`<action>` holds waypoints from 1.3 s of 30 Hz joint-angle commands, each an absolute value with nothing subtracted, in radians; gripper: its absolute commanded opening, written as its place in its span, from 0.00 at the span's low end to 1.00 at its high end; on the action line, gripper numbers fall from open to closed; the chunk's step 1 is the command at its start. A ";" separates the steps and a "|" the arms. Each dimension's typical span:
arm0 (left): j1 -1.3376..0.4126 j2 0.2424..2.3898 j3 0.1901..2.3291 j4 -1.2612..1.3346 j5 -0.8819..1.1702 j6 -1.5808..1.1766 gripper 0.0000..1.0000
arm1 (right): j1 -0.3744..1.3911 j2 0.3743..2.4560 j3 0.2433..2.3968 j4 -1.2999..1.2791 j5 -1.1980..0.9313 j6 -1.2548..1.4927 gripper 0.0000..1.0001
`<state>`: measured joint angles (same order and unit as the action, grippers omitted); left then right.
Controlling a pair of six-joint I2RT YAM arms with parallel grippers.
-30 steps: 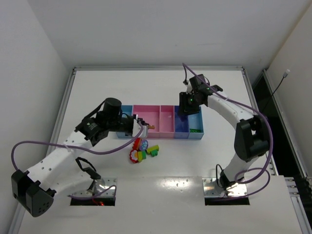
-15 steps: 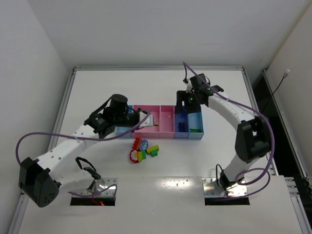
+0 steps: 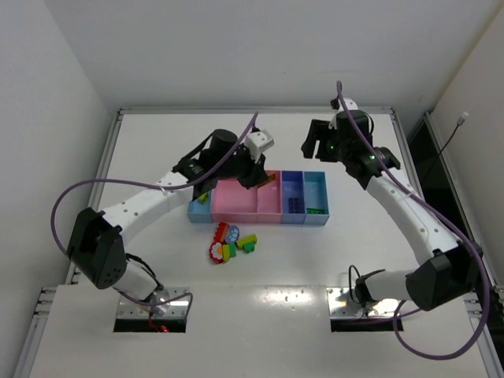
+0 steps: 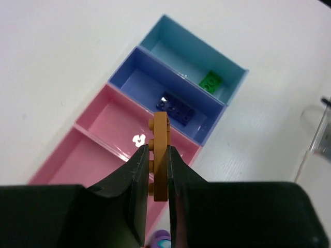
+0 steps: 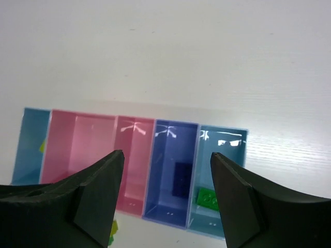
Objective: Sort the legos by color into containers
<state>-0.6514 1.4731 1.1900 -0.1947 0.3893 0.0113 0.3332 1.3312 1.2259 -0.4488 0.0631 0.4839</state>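
My left gripper (image 4: 158,157) is shut on a flat orange lego (image 4: 160,150), held on edge above the narrow pink bin (image 4: 135,126). From above, this gripper (image 3: 258,175) hangs over the pink containers (image 3: 236,203). My right gripper (image 5: 166,154) is open and empty, high behind the row (image 3: 315,146). A dark blue lego (image 5: 181,179) lies in the periwinkle bin (image 3: 293,189). A green lego (image 5: 209,199) lies in the right light blue bin (image 3: 316,189). Several loose legos (image 3: 232,242) are piled in front of the row.
A lime piece (image 5: 42,146) shows in the left light blue bin (image 3: 197,211). A purple rounded lego (image 4: 163,240) peeks below my left fingers. The table's raised rim (image 3: 252,111) runs along the back, with walls on both sides.
My left arm swung right and back, carrying the orange lego over the pink bins. My right gripper opened over the periwinkle bin, left the dark blue lego there and rose away.
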 commanded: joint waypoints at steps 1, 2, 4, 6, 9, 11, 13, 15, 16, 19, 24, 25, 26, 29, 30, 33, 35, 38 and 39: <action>-0.701 1.494 1.255 -0.158 0.162 -0.329 0.00 | 0.305 1.315 1.252 -0.428 0.184 0.509 0.70; -0.715 1.511 1.270 -0.181 0.114 -0.363 0.00 | 0.305 1.306 1.252 -0.416 0.207 0.509 0.70; -0.756 1.535 1.307 -0.247 0.037 -0.434 0.00 | 0.305 1.305 1.252 -0.416 0.216 0.509 0.70; -0.802 1.584 1.365 -0.331 -0.084 -0.480 0.00 | 0.293 1.296 1.252 -0.416 0.239 0.497 0.70; -0.830 1.640 1.410 -0.399 -0.214 -0.564 0.00 | 0.270 1.296 1.252 -0.416 0.239 0.488 0.70; -0.830 1.721 1.451 -0.493 -0.279 -0.618 0.00 | 0.261 1.296 1.252 -0.425 0.239 0.488 0.70; -0.830 1.759 1.473 -0.540 -0.316 -0.682 0.00 | 0.261 1.296 1.252 -0.434 0.239 0.488 0.70; -0.830 1.782 1.482 -0.552 -0.351 -0.713 0.00 | 0.252 1.296 1.252 -0.434 0.239 0.479 0.70; -0.830 1.782 1.467 -0.552 -0.365 -0.727 0.00 | 0.252 1.296 1.252 -0.434 0.229 0.479 0.70; -0.830 1.793 1.457 -0.542 -0.399 -0.727 0.00 | 0.242 1.296 1.252 -0.434 0.210 0.479 0.70; -0.810 1.824 1.480 -0.520 -0.342 -0.690 0.22 | 0.242 1.296 1.252 -0.434 0.181 0.469 0.70; -0.801 1.824 1.480 -0.520 -0.331 -0.690 0.37 | 0.242 1.305 1.252 -0.434 0.181 0.469 0.70; -0.801 1.833 1.480 -0.511 -0.316 -0.680 0.40 | 0.242 1.305 1.252 -0.434 0.172 0.469 0.70; -0.792 1.833 1.480 -0.500 -0.270 -0.669 0.51 | 0.242 1.315 1.252 -0.434 0.161 0.469 0.70; -0.792 1.833 1.489 -0.500 -0.261 -0.669 0.52 | 0.242 1.315 1.252 -0.425 0.161 0.469 0.70; -0.792 1.810 1.464 -0.439 -0.227 -0.643 0.55 | 0.242 1.324 1.252 -0.425 0.132 0.446 0.70; -0.792 1.743 1.441 -0.370 -0.216 -0.632 0.55 | 0.242 1.324 1.243 -0.416 0.065 0.393 0.70; -0.792 1.659 1.387 -0.304 -0.206 -0.600 0.55 | 0.242 1.302 1.220 -0.419 -0.075 0.275 0.70; -0.779 1.608 1.364 -0.290 -0.181 -0.586 0.55 | 0.242 1.302 1.207 -0.419 -0.145 0.214 0.70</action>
<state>-0.7975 1.7550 1.3903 -0.3965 -0.2245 -0.6277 0.2443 1.3281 1.2240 -0.4492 0.0265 0.3599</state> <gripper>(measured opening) 0.554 0.699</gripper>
